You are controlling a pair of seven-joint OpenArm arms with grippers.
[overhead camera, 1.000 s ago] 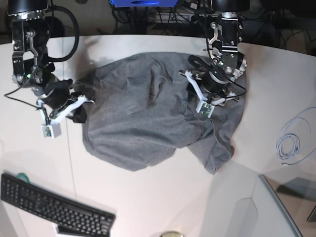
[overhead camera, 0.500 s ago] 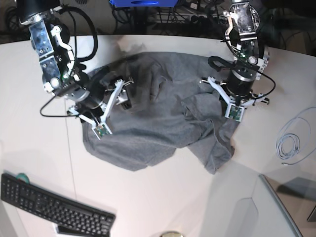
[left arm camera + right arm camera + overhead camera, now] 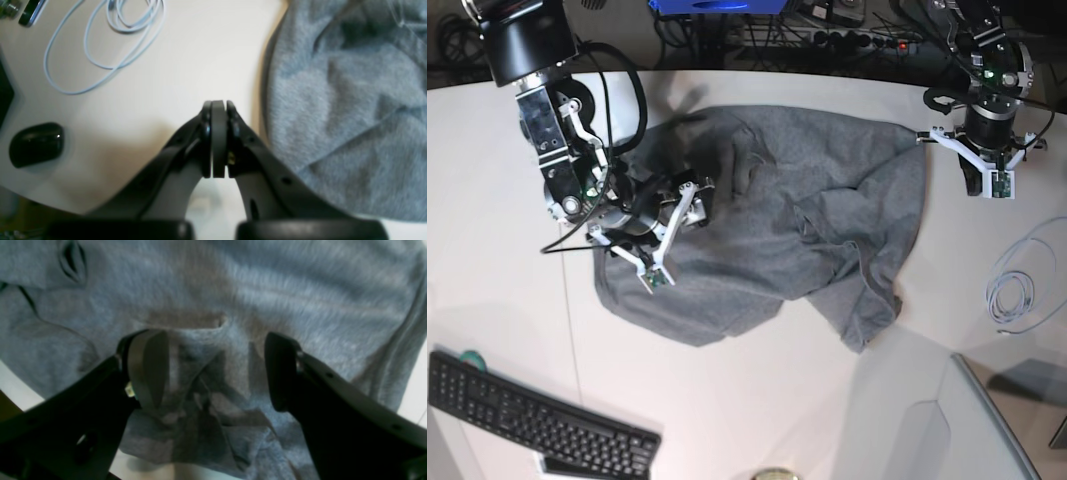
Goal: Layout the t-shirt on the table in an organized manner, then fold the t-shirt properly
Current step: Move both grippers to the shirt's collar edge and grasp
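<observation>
The heather-grey t-shirt lies crumpled on the white table, with a bunched flap hanging toward the near right. My right gripper hovers over the shirt's left part. In the right wrist view it stands open, with folded grey fabric below and between its fingers. My left gripper is off the shirt, above bare table past the far right edge of the cloth. The left wrist view shows it shut with nothing held, the t-shirt lying to its right.
A coiled pale cable lies on the table at the right, also in the left wrist view as the cable beside a small black object. A black keyboard sits near left. A grey panel occupies the near right corner.
The right gripper let go, opened and swung right onto the shirt's left side. The left gripper released the cloth, shut, and moved away to the far right, leaving that side as wide as before.
</observation>
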